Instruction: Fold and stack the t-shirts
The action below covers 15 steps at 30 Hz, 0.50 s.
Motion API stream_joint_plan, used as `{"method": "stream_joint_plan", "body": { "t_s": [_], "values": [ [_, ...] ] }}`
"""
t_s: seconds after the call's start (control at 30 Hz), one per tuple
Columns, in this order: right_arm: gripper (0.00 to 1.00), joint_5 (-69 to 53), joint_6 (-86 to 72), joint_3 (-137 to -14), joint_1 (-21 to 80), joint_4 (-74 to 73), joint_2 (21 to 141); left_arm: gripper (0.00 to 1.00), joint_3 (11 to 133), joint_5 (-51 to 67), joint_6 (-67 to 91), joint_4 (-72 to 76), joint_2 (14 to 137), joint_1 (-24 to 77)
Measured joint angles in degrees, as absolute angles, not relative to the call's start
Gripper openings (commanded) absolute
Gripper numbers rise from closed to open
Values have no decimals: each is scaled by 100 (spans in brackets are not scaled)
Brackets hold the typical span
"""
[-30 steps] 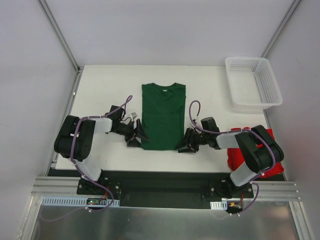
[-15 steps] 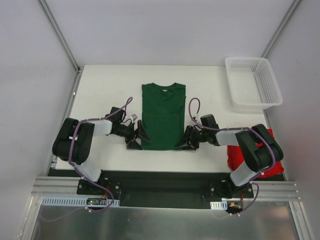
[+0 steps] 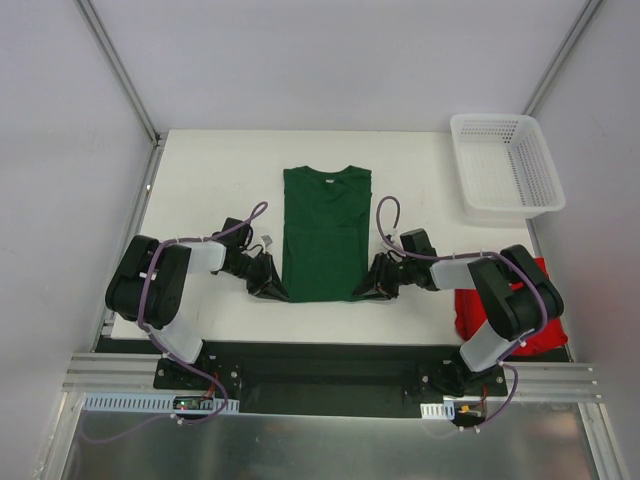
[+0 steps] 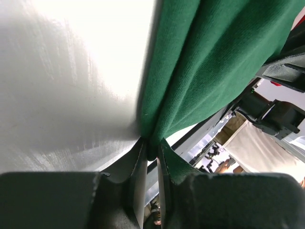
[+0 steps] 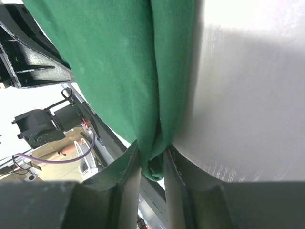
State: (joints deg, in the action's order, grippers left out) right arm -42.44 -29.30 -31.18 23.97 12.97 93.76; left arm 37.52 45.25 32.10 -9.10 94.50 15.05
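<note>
Left gripper (image 3: 272, 289) clamps the near-left hem corner of the green t-shirt (image 3: 326, 232), right gripper (image 3: 371, 289) clamps the near-right corner, shirt flat on the table (image 3: 200, 180) with bare surface either side, white basket (image 3: 505, 165) far right, red t-shirt (image 3: 466, 308) beside the right arm.

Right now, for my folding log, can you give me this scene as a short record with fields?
shirt in work: green t-shirt, flat mid-table, collar away from arms
left gripper: closed on the shirt's near left hem corner
right gripper: closed on the near right hem corner
waiting: red garment, near right edge
container: white basket, far right corner
</note>
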Motion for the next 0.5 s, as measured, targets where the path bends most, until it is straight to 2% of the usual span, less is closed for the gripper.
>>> {"method": "stream_joint_plan", "body": {
  "t_s": [0.1, 0.13, 0.2, 0.27, 0.5],
  "values": [
    [18, -4244, -2928, -3120, 2397, 1299, 9402, 10, 3752, 4495, 3210, -926, 9450, 1505],
    [8, -4241, -2928, -3120, 2397, 1299, 9413, 10, 3752, 4495, 3212, -928, 9452, 1505],
    [1, -4226, -2906, -3118, 2399, 1297, 9426, 3, 3752, 4493, 3210, -928, 9452, 1505],
    [1, -4213, -2897, -3118, 2397, 1278, 9435, 0, 3752, 4491, 3212, -930, 9452, 1505],
    [1, -4123, -2842, -3072, 2399, 1081, 9282, 0, 3747, 4482, 3218, -943, 9421, 1509]
  ]
}}
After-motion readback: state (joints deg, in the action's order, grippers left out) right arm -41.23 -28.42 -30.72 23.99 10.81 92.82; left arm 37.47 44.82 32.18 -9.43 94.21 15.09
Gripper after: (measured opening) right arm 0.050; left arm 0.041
